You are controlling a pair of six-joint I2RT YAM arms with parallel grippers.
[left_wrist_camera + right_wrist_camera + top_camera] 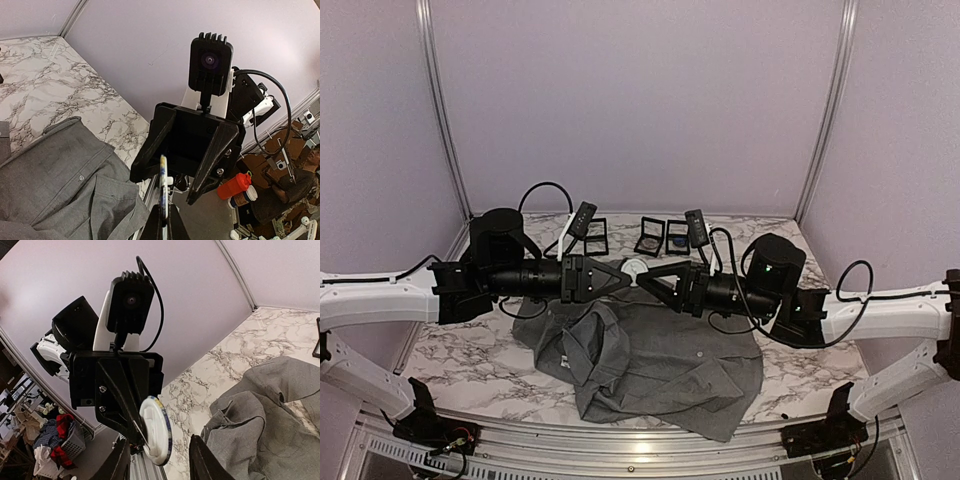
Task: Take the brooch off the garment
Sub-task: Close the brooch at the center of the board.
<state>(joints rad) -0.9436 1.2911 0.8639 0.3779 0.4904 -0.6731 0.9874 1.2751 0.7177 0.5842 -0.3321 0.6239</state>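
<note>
Across the marble-patterned table (470, 350), white with grey veins, pale lilac walls (640, 100) close off the far side and both flanks, with aluminium posts (438, 100) rising at the far corners. Spread over the near middle of the table lies the garment (660, 370), a rumpled grey shirt with its collar turned to the left. Just above its far edge the two arms meet tip to tip. The left gripper (623, 273) pinches the brooch (154, 429), a round white disc with a blue rim, held clear of the cloth. The right gripper (650, 277) faces it with its fingers spread on either side of the disc, a gap showing on both sides. Along the far edge sit three small black square cases (650, 237), partly hidden behind the arms and their looping cables (545, 190). Beyond the table's right side an orange container (234, 186) stands among room clutter.
</note>
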